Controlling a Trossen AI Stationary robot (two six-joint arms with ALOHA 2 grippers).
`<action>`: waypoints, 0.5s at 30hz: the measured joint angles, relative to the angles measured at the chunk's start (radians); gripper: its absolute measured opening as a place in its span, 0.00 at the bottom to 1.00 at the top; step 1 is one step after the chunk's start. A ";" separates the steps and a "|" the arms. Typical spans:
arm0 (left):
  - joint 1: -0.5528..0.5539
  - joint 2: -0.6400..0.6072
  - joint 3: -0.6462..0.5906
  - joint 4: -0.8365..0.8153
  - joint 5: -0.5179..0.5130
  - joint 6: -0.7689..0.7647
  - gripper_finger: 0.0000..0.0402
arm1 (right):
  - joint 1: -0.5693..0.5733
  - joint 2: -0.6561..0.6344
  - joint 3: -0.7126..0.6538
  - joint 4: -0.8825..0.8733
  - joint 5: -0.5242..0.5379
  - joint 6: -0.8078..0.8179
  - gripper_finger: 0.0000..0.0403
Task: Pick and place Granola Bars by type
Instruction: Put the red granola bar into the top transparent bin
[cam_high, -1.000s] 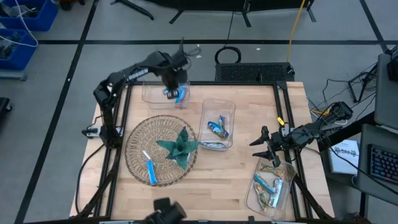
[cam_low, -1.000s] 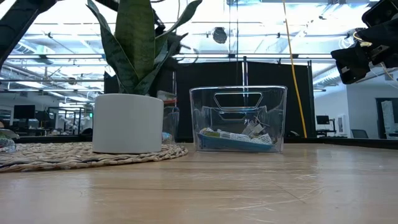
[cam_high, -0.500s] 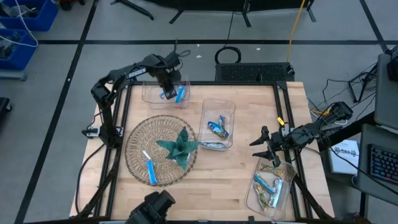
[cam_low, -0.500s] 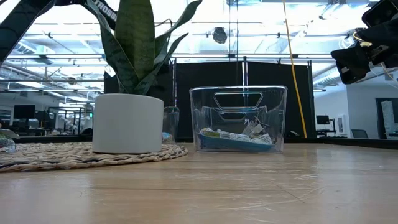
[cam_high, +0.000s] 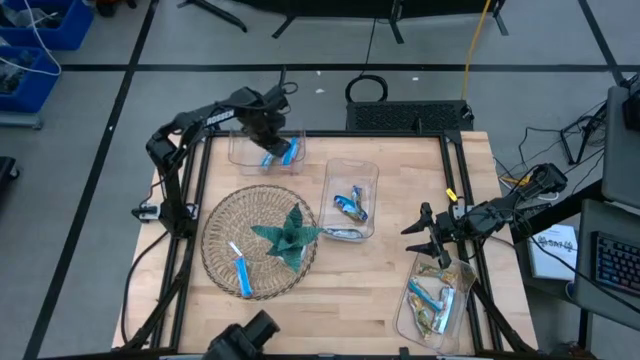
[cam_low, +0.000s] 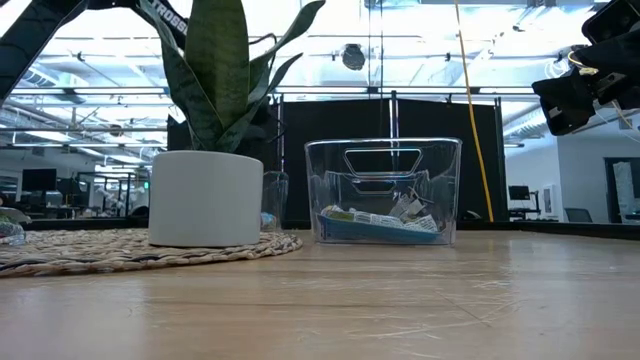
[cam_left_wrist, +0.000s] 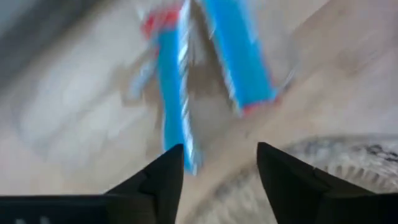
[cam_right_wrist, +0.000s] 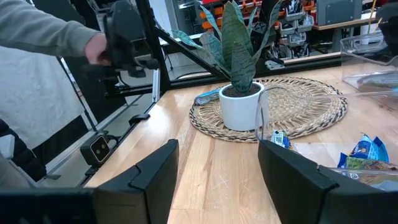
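Observation:
My left gripper (cam_high: 268, 138) hangs open and empty over the clear bin (cam_high: 240, 158) at the table's far left. Two blue granola bars (cam_left_wrist: 239, 56) (cam_left_wrist: 169, 93) lie on the bin's floor below its fingers; they also show in the high view (cam_high: 290, 152). One more blue bar (cam_high: 241, 268) lies on the woven mat (cam_high: 225, 215) beside the potted plant (cam_high: 290, 235). My right gripper (cam_high: 418, 232) is open and empty at the right, just beyond the near right bin (cam_high: 405, 318), which holds several bars (cam_high: 432, 298).
A middle clear bin (cam_high: 372, 170) holds several wrapped bars (cam_high: 350, 205); it also shows in the low view (cam_low: 382, 190). A person's grey sleeve and hand (cam_right_wrist: 93, 46) hold a dark device beyond the table's near side. Bare wood lies along the near edge (cam_high: 350, 290).
My left gripper has come down a little over the far bin, opening. The two blue bars stay in the bin. My right arm has kept still.

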 joint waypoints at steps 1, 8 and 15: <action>-0.002 0.000 0.011 -0.043 -0.005 -0.035 0.53 | 0.000 0.000 0.000 0.000 0.000 0.000 0.53; -0.076 -0.074 0.086 -0.405 -0.167 -0.458 0.54 | 0.000 0.000 0.000 0.000 0.000 0.000 0.53; -0.238 -0.272 0.082 -0.439 -0.081 -0.784 0.48 | 0.000 0.000 0.000 0.000 0.000 0.000 0.53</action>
